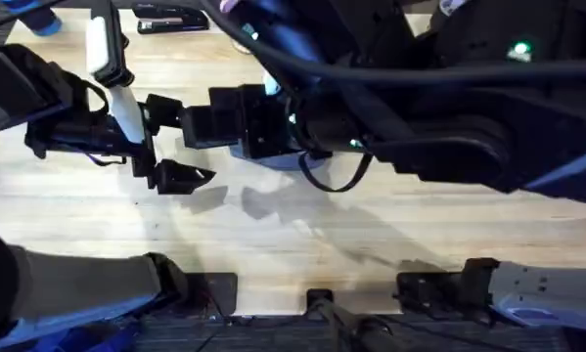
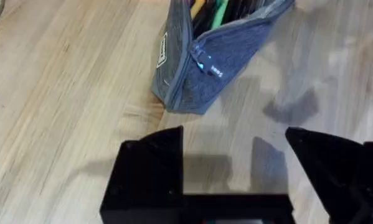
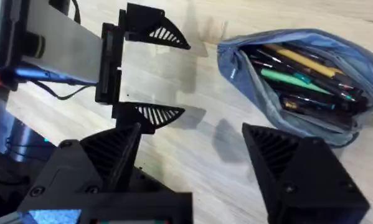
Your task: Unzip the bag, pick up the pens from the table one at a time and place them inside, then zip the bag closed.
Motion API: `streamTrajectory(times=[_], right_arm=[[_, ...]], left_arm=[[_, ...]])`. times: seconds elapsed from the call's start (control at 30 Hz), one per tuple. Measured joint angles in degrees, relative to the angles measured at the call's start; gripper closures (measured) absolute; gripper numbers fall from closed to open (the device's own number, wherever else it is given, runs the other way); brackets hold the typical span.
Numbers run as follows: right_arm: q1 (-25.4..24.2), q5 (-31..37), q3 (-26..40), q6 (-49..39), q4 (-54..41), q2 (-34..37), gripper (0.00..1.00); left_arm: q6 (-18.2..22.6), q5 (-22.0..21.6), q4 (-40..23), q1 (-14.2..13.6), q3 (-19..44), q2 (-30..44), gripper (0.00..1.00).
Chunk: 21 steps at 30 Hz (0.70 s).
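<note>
Two robot arms hover over a light wooden table (image 2: 55,93) beside a grey-blue fabric bag (image 3: 311,81) that lies unzipped, its mouth gaping. Inside it sit the pens (image 3: 298,78), packed side by side along the bag's length: a yellow one, a green one and several dark ones can be made out in the right wrist view; the left wrist view catches yellow and green ends poking up at the open top of the bag (image 2: 205,68).

The left gripper (image 2: 236,168) hangs above bare tabletop just short of the bag's near end, its two black fingers (image 2: 149,168) spread wide, with nothing between them and nothing touched. Seen from the right wrist, the left gripper (image 3: 155,71) shows ribbed inner pads facing each other across an open gap, standing apart from the bag.

The right gripper (image 3: 198,162) is likewise spread, one black finger (image 3: 298,165) toward the bag's side and the other well off to the opposite side; it holds nothing, and that nearer finger is well above the fabric, not touching it.

From overhead, the left gripper (image 1: 180,147) sits left of centre with its fingers parted, while the right arm's dark bulk crosses the middle of the table and covers the bag. A black stapler (image 1: 170,20) lies at the table's far edge.
</note>
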Motion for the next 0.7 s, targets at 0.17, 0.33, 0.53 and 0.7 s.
streamTrajectory(times=[0.17,0.33,0.53,0.7], right_arm=[[0.0,0.0,0.0,0.3,0.4,0.1,0.005],[0.0,0.2,0.0,1.1,2.7,1.4,0.005],[0.0,0.2,0.0,1.5,4.2,4.5,0.005],[0.0,0.2,0.0,1.5,6.0,6.5,0.005]], left_arm=[[0.0,0.0,0.0,0.0,0.0,0.0,0.008],[0.0,0.0,0.0,0.0,0.0,0.0,0.008],[0.0,0.0,0.0,0.0,0.0,0.0,0.008],[0.0,0.0,0.0,0.0,0.0,0.0,0.008]])
